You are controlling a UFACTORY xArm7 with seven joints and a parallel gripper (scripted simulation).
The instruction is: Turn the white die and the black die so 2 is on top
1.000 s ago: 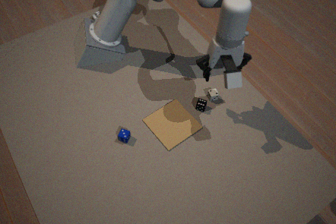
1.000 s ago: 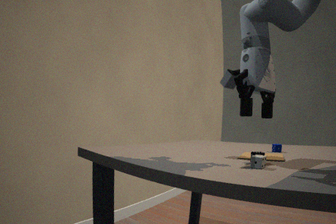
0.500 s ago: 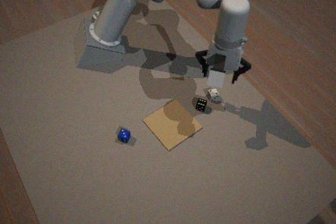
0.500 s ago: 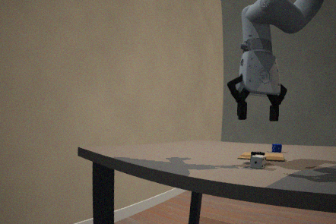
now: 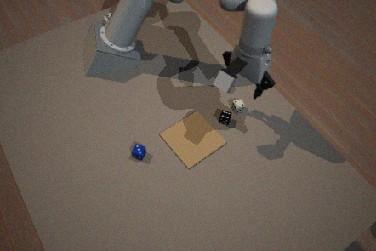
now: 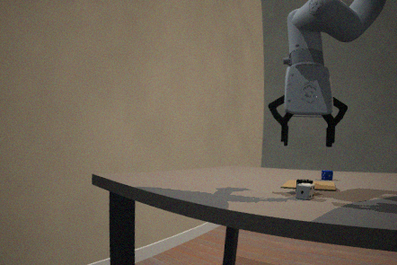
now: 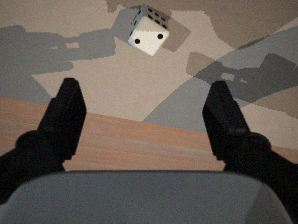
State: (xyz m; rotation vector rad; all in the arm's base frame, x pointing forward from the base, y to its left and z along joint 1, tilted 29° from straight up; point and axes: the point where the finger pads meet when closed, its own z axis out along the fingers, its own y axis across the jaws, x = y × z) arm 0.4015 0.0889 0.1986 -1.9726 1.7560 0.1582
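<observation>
The white die (image 5: 238, 105) (image 6: 305, 192) (image 7: 149, 39) lies on the table beyond the mat's edge; its upper face seems to show 2. The black die (image 5: 225, 117) lies beside it, nearer the mat, with several pips, seemingly 6, on top. It is mostly hidden behind the white die in the exterior view. The tan mat (image 5: 204, 149) (image 6: 325, 186) lies flat, with no die on it. The blue die (image 5: 139, 151) (image 6: 327, 175) lies off the mat's other side; its top number is unclear. My gripper (image 6: 307, 145) (image 7: 145, 95) is open and empty, high above the table near the white die.
The grey-brown table top (image 5: 94, 198) (image 6: 180, 187) carries dice and mat. Its edge runs close beyond the white die, with wooden floor (image 5: 327, 66) (image 7: 100, 142) past it. The arm's base (image 5: 112, 59) stands at the back left. Arm shadows fall around the white and black dice.
</observation>
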